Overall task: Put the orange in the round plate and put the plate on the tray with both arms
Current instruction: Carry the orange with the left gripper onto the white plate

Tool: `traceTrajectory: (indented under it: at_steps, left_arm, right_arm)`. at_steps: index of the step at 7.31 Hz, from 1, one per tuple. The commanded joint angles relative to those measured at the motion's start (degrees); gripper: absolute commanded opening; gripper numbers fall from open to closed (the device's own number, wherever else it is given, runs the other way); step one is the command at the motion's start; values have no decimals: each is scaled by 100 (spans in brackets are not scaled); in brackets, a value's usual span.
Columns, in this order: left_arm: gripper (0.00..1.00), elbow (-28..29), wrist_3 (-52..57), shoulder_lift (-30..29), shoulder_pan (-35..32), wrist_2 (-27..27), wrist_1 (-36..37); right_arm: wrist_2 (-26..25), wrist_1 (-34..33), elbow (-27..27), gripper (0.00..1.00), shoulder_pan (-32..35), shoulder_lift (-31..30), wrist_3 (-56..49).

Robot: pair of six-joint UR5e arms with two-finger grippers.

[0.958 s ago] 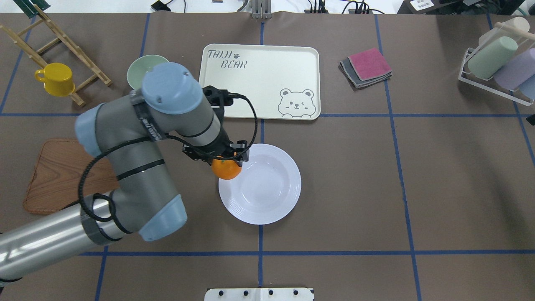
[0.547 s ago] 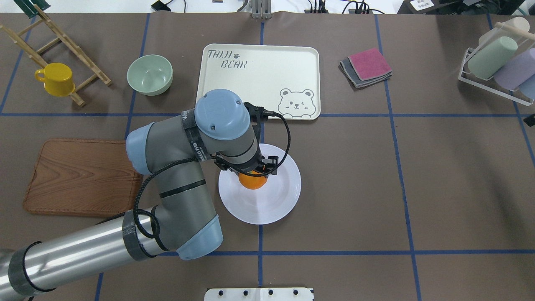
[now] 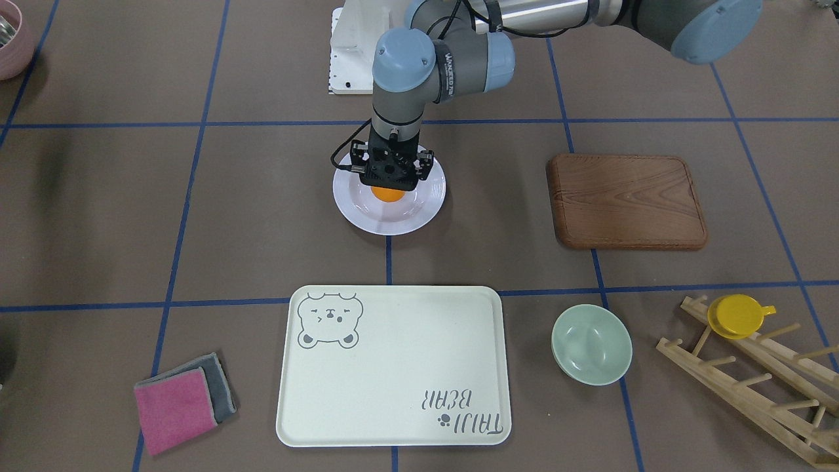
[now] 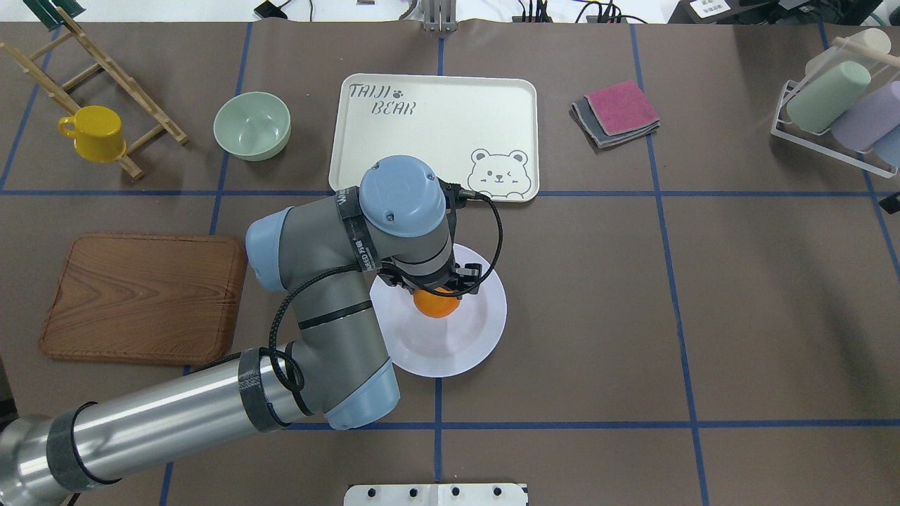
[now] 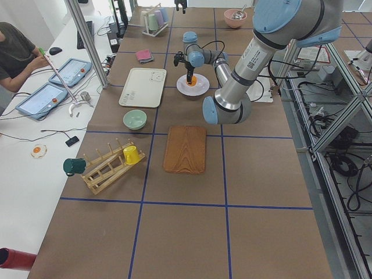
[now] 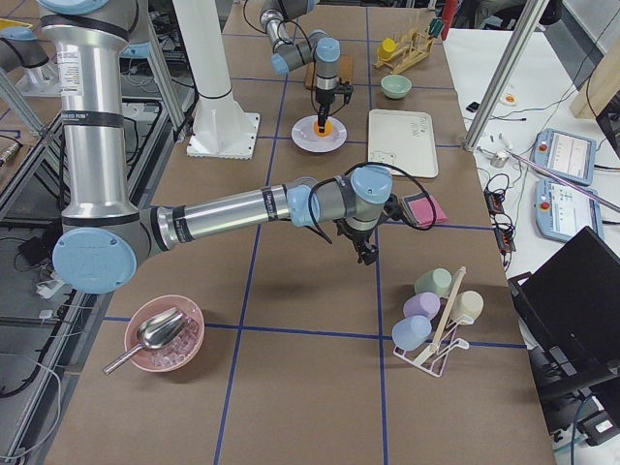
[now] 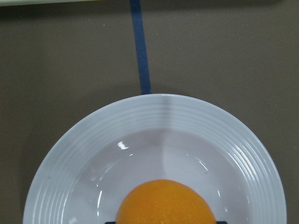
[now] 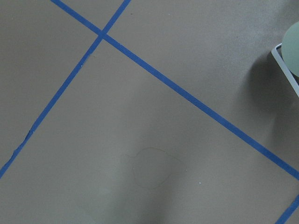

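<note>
The orange (image 4: 437, 303) sits between the fingers of my left gripper (image 4: 436, 292), which is shut on it right over the sunken centre of the white round plate (image 4: 485, 330). From the left wrist view the orange (image 7: 166, 203) fills the bottom edge, with the plate (image 7: 163, 109) spread beneath it. In the front view the gripper (image 3: 389, 187) points straight down at the plate (image 3: 419, 210). The cream tray (image 4: 436, 126) lies bare just beyond the plate. My right gripper (image 6: 366, 254) hangs over bare table far to the right; I cannot tell its state.
A pale-green bowl (image 4: 252, 125) stands left of the tray, a wooden board (image 4: 140, 295) lies at the left, and a yellow cup (image 4: 95, 132) hangs on a wooden rack. Folded cloths (image 4: 617, 112) and a cup rack (image 4: 837, 105) sit to the right.
My left arm has carried the orange rightward from the plate's left rim to over its centre. The plate and tray have stayed put.
</note>
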Motion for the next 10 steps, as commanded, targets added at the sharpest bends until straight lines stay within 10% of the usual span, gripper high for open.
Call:
traceTrajectory:
  at_steps: [1, 5, 10]
  left_arm:
    - [41, 59, 8, 12, 37, 2, 6]
    - [99, 59, 8, 30, 63, 72, 6]
    - [99, -560, 8, 265, -50, 134, 59]
  right_arm:
    - [0, 0, -10, 100, -9, 0, -1]
    - [0, 0, -10, 100, -36, 0, -1]
    - [-9, 174, 25, 100, -324, 104, 775]
